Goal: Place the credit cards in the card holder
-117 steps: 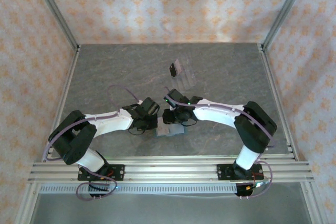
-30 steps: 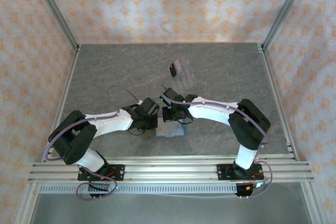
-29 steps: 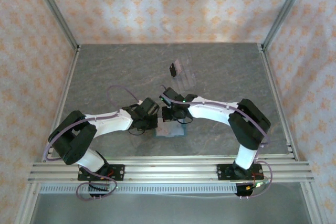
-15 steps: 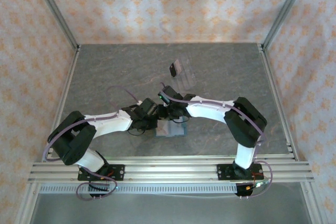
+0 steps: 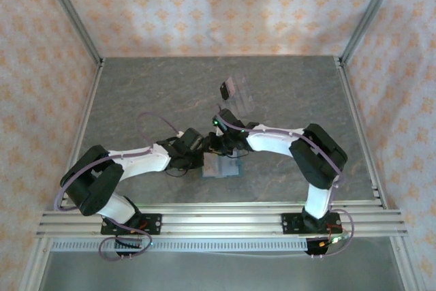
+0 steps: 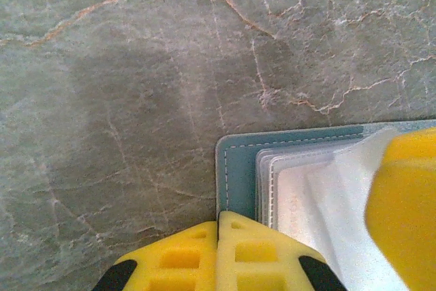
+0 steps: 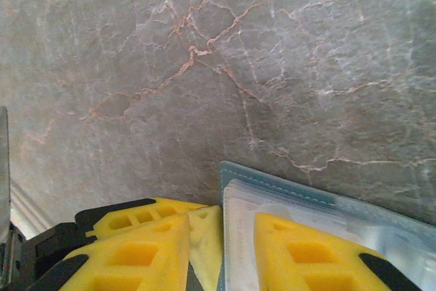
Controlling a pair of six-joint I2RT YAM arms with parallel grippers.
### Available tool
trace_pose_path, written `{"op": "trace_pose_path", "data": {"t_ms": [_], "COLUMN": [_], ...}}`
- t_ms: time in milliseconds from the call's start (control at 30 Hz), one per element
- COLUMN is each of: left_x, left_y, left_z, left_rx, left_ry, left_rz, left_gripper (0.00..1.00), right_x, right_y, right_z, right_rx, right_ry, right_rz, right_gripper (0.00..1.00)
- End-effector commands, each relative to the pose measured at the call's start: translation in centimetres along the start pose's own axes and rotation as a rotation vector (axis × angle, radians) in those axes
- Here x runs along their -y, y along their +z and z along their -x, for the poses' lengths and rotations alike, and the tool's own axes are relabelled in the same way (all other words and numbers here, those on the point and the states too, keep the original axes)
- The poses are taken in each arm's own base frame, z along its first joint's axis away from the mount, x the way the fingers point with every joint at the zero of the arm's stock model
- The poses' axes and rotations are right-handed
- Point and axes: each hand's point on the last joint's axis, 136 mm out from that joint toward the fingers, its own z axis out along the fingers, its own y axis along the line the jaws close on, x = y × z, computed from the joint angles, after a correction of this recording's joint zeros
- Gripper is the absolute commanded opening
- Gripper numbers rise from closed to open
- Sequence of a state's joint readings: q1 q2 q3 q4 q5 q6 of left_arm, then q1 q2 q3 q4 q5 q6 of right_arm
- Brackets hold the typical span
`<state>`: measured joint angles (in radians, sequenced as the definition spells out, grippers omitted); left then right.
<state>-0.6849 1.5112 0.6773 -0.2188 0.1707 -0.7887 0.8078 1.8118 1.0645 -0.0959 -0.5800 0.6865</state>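
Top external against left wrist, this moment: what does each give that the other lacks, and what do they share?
Top external: the left arm and right arm whole, the clear ridged tray with a dark card at its far end. Left wrist: the left gripper shut at the card holder's corner, its lighter stitched pockets, a yellow finger at right. Shared: the card holder on the grey marble table.
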Motion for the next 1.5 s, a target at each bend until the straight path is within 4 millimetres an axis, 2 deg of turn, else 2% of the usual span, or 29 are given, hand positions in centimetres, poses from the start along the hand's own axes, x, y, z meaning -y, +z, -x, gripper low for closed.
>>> {"op": "trace_pose_path", "data": {"t_ms": [0,100,367,500,700,900,1100,1367,1467], "left_x": [-2.7,-2.8,-2.6,-2.7,-2.4,-3.1,-3.9,-4.8,-5.1], "left_y": [1.7,1.7,1.4,1.1,1.0,-0.7,-2.4,-3.5,-3.9], "left_z": [-3.2,-3.2,-3.1,-3.0,-2.8,-2.2,-2.2,-2.5,-2.6], "left_rx": [-0.103,-0.101,-0.095,-0.091,-0.087,-0.042,-0.01,0.01,0.013], "left_ry": [0.011,0.011,0.013,0.018,0.019,0.016,0.019,0.015,0.013], "left_rz": [0.081,0.081,0.073,0.076,0.063,0.1,0.108,0.107,0.112], "left_gripper": [0.0,0.0,0.0,0.0,0.0,0.13,0.2,0.21,0.22], "right_x": [-6.7,-7.1,-8.1,-9.2,-10.0,-10.4,-10.3,-10.4,-10.3], "right_y": [-1.1,-1.9,-0.2,-0.7,-0.8,-0.3,-0.6,-1.6,-2.5], "right_z": [0.0,0.3,-0.7,-0.3,-1.0,-1.3,-1.0,-1.6,-1.6], "right_rx": [-0.011,-0.005,-0.066,-0.042,-0.043,-0.032,0.009,0.009,0.023], "right_ry": [-0.074,-0.092,-0.041,-0.019,-0.031,0.003,-0.003,-0.044,-0.079], "right_rz": [0.246,0.26,0.39,0.449,0.442,0.467,0.437,0.391,0.346], "right_gripper": [0.3,0.31,0.28,0.28,0.28,0.28,0.28,0.28,0.29]}}
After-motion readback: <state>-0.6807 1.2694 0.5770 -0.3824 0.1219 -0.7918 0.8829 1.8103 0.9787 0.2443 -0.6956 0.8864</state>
